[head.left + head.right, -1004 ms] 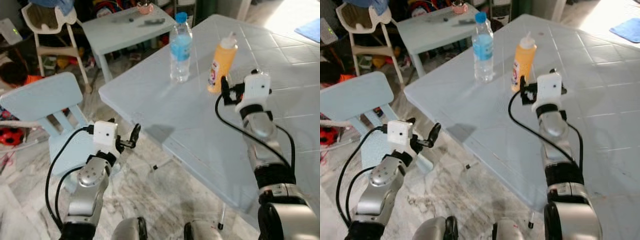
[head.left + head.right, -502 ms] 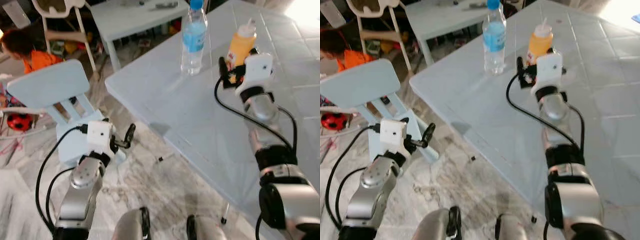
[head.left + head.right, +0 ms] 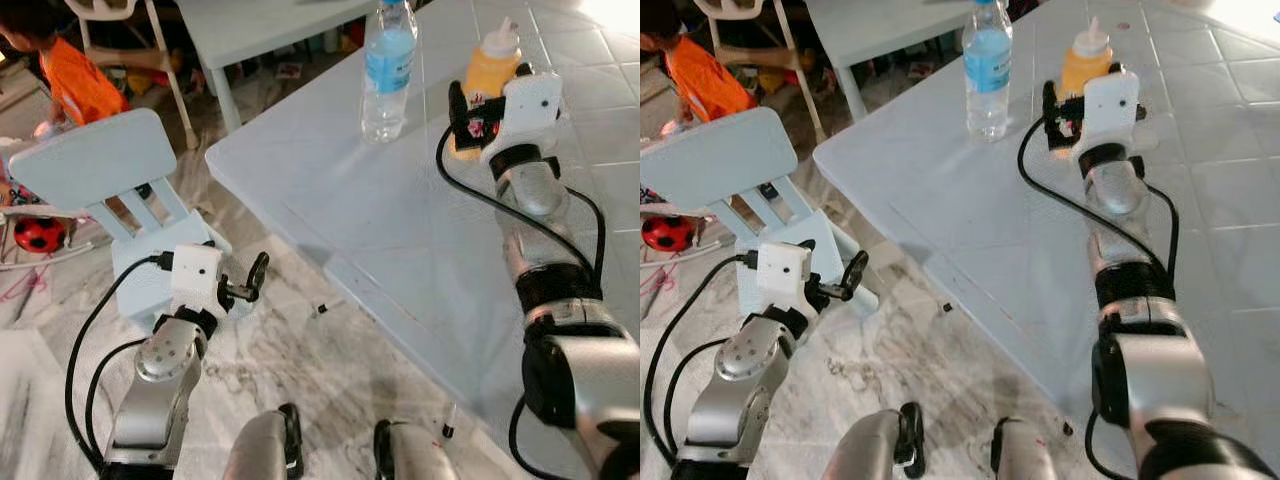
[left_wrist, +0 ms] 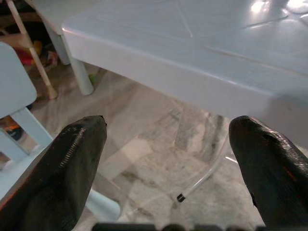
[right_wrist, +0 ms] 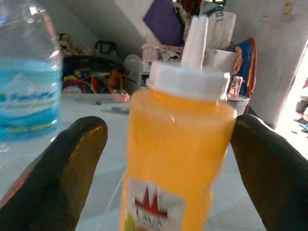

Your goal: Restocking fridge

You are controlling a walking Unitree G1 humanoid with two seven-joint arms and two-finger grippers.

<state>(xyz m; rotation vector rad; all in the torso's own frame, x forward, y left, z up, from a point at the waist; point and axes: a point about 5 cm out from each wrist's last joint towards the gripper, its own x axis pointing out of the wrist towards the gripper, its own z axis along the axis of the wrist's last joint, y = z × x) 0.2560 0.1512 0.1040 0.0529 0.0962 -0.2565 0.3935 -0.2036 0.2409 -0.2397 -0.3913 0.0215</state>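
Pale blue counter (image 3: 380,250) carries both items near its far side. Water bottle (image 3: 388,70) stands upright just beside the target, clear with a blue label. Right gripper (image 5: 163,168) has its fingers (image 5: 72,168) spread wide on either side of the orange sauce bottle (image 5: 175,159), not yet clamped.

Risks: a finger could clip the bottle off-centre and tip it, being tall and narrow; the smooth plastic may slip in the grip; sideways drift could knock the water bottle.

Sauce bottle: orange, white nozzle cap, red-marked label, upright.

Left gripper (image 4: 166,159) hangs idle below the counter edge, fingers apart.
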